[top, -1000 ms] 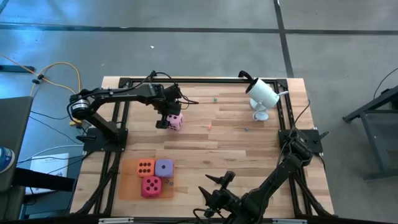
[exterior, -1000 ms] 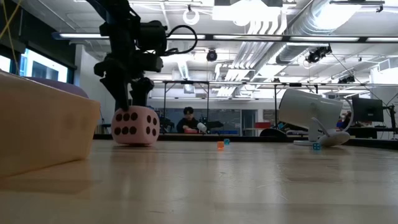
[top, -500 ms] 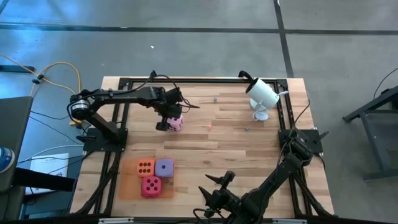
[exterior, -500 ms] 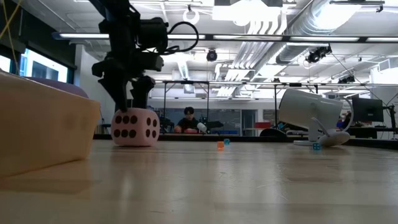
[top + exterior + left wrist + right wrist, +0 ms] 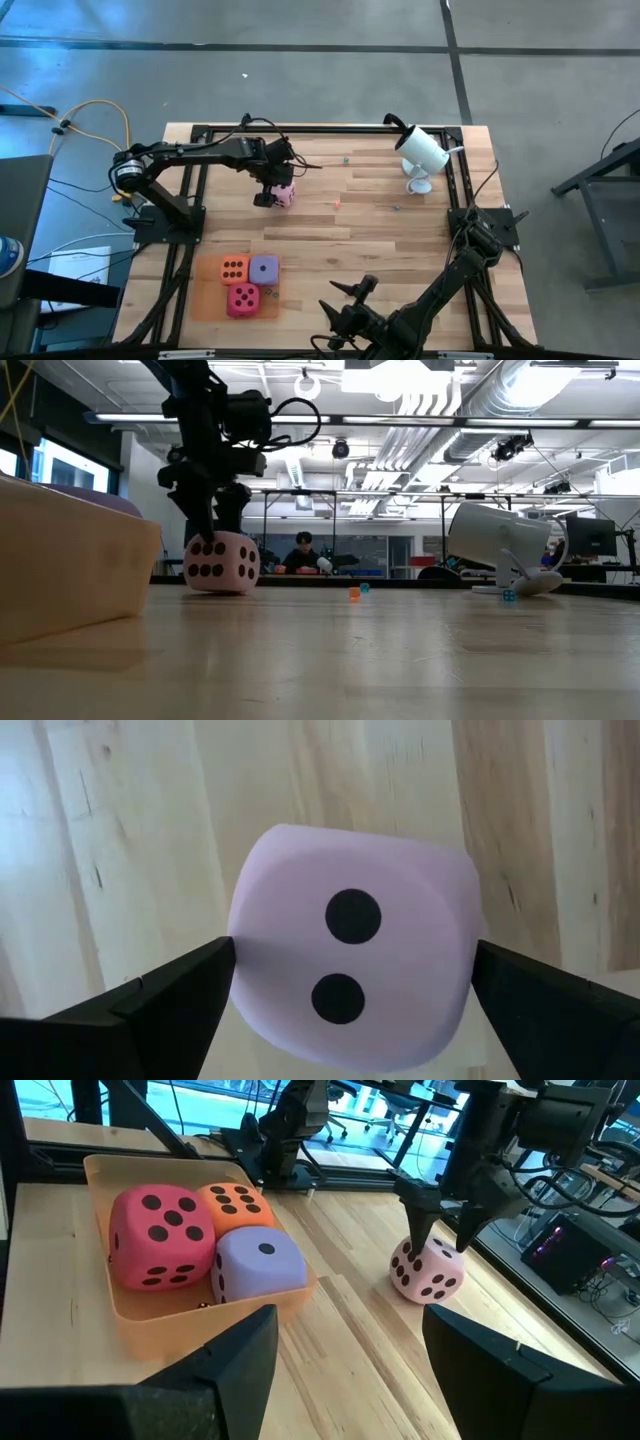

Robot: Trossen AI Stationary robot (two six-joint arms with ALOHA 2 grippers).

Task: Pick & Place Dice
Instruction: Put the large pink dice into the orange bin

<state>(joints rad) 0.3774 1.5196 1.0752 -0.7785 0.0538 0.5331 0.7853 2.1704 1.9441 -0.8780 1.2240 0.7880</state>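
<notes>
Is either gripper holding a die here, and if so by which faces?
Nothing is held. The open left gripper straddles the light pink die, fingers beside two opposite side faces; the right gripper is empty.

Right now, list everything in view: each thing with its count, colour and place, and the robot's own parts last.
light pink die: one, pale pink with dark pips, on the table's far left part, under the left arm.
dice in the tray: five, three large (orange, purple, magenta) and two tiny, near left of the table.
tray: one, flat orange, near left corner area.
camera: one, white, on a stand at the far right.
table: one, light wood with a black frame.
person: one, seated far behind the table in the low view.
left claw: open, straddling the light pink die.
right claw: open, empty, at the table's near edge, facing the tray.
</notes>
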